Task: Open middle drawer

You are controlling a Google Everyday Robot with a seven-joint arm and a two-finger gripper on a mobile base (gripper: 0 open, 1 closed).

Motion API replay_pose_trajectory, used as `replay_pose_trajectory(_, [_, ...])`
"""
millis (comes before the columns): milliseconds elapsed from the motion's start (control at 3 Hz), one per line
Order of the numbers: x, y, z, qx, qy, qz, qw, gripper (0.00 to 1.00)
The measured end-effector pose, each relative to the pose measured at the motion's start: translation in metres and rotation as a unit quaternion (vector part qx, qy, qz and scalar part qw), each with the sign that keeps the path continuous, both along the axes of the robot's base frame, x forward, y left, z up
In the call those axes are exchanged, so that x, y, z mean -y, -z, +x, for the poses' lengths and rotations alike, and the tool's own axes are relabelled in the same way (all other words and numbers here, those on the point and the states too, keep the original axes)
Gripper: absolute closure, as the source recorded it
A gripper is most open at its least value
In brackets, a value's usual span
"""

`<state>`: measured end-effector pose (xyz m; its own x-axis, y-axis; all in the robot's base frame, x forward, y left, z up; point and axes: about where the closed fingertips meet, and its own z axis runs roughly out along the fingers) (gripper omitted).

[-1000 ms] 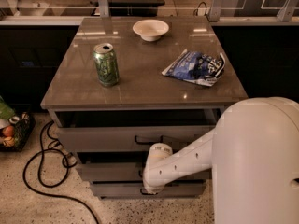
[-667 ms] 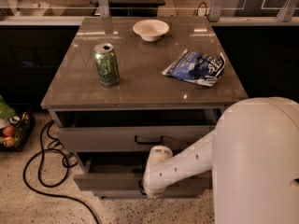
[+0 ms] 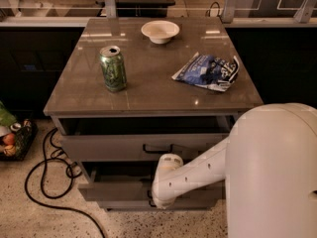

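The grey cabinet (image 3: pixel 148 73) has three drawers. The top drawer (image 3: pixel 109 147) with its black loop handle (image 3: pixel 157 148) stands slightly open. The middle drawer (image 3: pixel 111 191) below it is pulled partly out, with a dark gap above its front. My white arm (image 3: pixel 198 170) reaches in from the right and its end covers the centre of the middle drawer's front. My gripper (image 3: pixel 151 196) is at that centre, where the handle is, and is mostly hidden behind the arm. The lowest drawer (image 3: pixel 124 205) shows as a thin strip underneath.
On the cabinet top stand a green can (image 3: pixel 113 68), a white bowl (image 3: pixel 160 31) and a blue chip bag (image 3: pixel 208 72). A black cable (image 3: pixel 44 182) loops on the speckled floor at the left, next to a basket (image 3: pixel 15 138). My white body (image 3: pixel 272 172) fills the lower right.
The middle drawer has slid out toward me, and the arm's end has drawn back and down with it. The things on top have not moved.
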<state>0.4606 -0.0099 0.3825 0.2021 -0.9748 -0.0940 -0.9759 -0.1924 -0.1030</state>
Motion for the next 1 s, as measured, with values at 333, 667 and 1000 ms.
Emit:
replay_pose_trajectory(333, [0.0006, -0.0019, -0.0025, 0.004, 0.001, 0.002, 1.0, 1.0])
replay_pose_trajectory(667, [0.0006, -0.0019, -0.0025, 0.004, 0.001, 0.002, 1.0, 1.0])
replay_pose_trajectory(1000, [0.0009, -0.0037, -0.005, 0.008, 0.001, 0.003, 1.0, 1.0])
